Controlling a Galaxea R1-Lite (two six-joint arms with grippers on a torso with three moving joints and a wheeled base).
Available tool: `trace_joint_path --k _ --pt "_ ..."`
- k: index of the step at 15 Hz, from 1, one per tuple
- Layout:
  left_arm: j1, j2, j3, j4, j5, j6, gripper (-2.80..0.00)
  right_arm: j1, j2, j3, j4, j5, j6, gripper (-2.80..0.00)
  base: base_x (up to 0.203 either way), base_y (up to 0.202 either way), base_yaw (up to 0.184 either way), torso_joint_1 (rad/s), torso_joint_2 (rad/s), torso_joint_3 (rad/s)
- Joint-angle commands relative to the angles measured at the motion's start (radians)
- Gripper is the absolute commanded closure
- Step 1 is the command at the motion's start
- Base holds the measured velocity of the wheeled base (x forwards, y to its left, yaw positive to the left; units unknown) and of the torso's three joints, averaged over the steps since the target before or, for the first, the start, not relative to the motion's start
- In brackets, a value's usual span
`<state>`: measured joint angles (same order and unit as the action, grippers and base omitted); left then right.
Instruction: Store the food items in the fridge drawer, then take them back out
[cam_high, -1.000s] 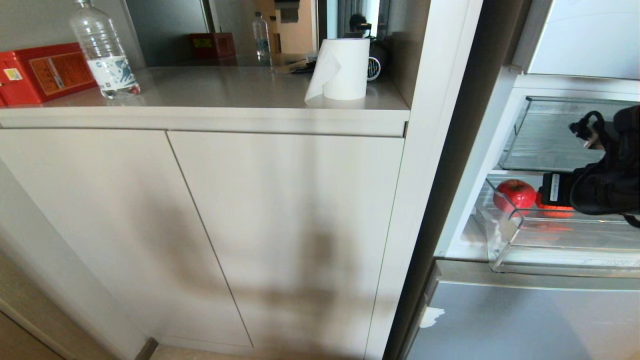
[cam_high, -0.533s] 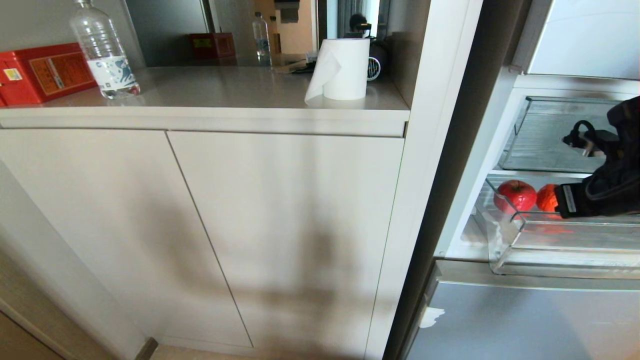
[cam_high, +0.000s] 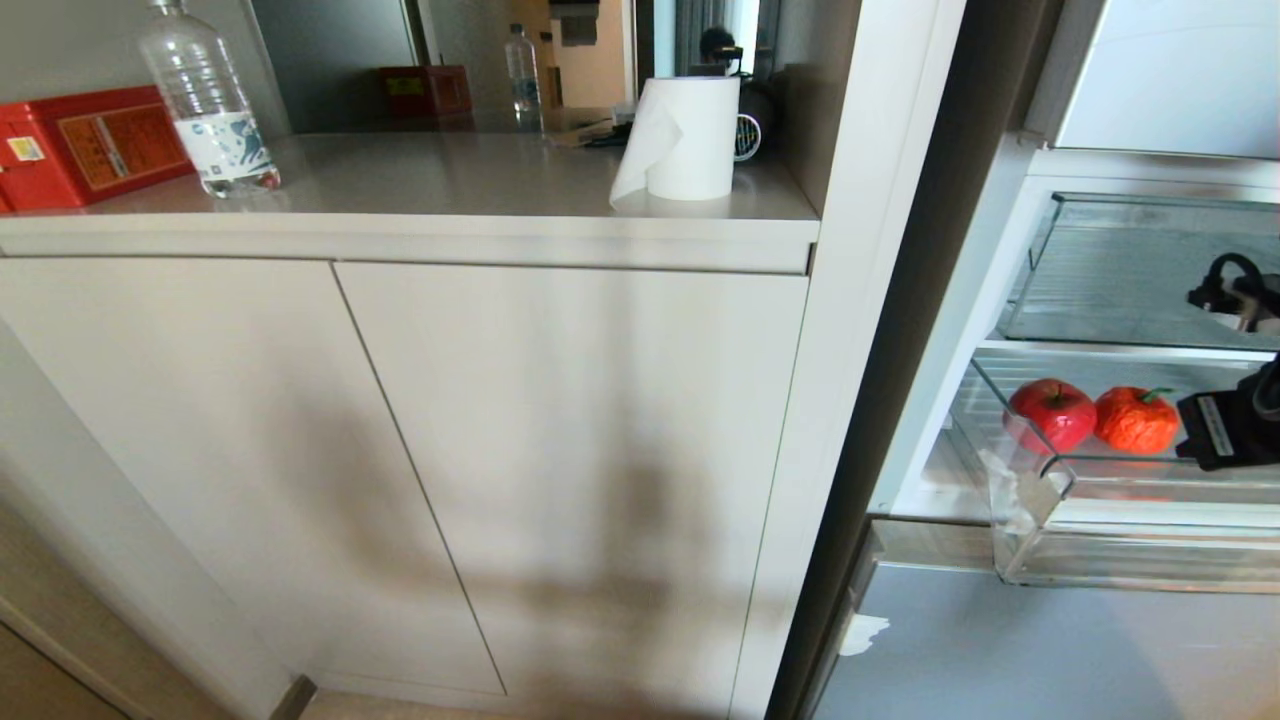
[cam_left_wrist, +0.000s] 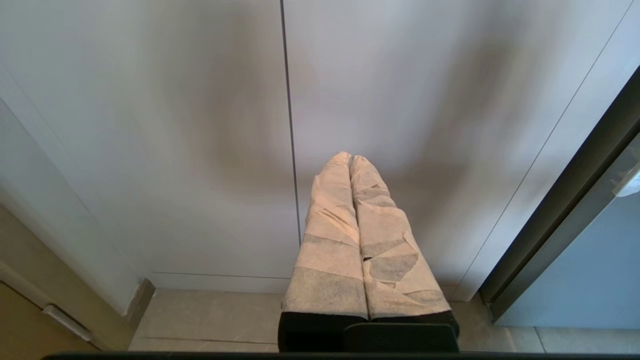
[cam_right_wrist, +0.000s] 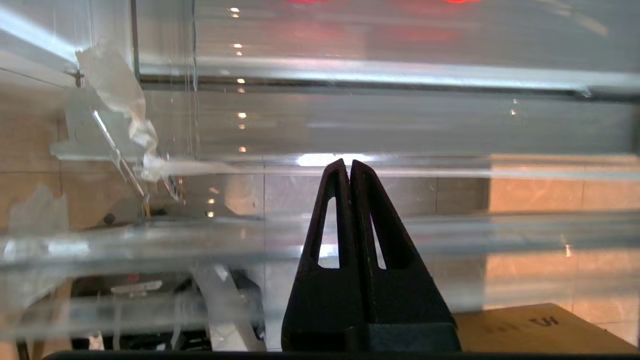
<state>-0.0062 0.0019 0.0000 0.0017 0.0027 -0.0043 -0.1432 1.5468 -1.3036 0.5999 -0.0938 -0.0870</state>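
Fridge open at right of the head view; clear drawer (cam_high: 1120, 500) pulled out, stepped front lip toward the robot. Inside it, at the left end, two fruits side by side and touching or nearly so: a smooth red apple (cam_high: 1052, 413) and, to its right, a bumpy orange-red pepper or small pumpkin with a short green stem. Right arm (cam_high: 1235, 425) enters at the frame's right edge, just beside the orange-red one; contact cannot be told. Right gripper (cam_right_wrist: 349, 167): black fingers pressed together, holding nothing, tips close against the drawer's clear front wall. Left gripper (cam_left_wrist: 350, 159): taped fingers together, empty, hanging in front of the pale cabinet doors (cam_high: 400, 450), well above the floor. On the counter (cam_high: 450, 180): paper roll (cam_high: 690, 140), bottle (cam_high: 208, 100), red box (cam_high: 85, 145).
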Motion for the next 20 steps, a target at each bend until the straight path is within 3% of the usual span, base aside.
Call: trace_joint_path --k 1,5,12,20 --pt "0.000 0.001 0.000 0.000 0.000 0.000 0.00 -0.001 -0.057 0.002 0.037 0.000 -0.002 0.00 0.000 0.000 0.000 0.000 0.00 0.000" --pt "0.000 0.001 0.000 0.000 0.000 0.000 0.00 -0.002 -0.052 0.006 0.042 0.000 0.010 0.00 0.000 0.000 0.000 0.000 0.00 0.000" --pt "0.000 0.001 0.000 0.000 0.000 0.000 0.00 -0.075 0.147 -0.015 -0.089 0.006 0.009 0.00 0.000 0.000 0.000 0.000 0.00 0.000" --pt "0.000 0.001 0.000 0.000 0.000 0.000 0.00 -0.124 0.050 -0.004 0.023 0.008 -0.020 0.00 0.000 0.000 0.000 0.000 0.00 0.000"
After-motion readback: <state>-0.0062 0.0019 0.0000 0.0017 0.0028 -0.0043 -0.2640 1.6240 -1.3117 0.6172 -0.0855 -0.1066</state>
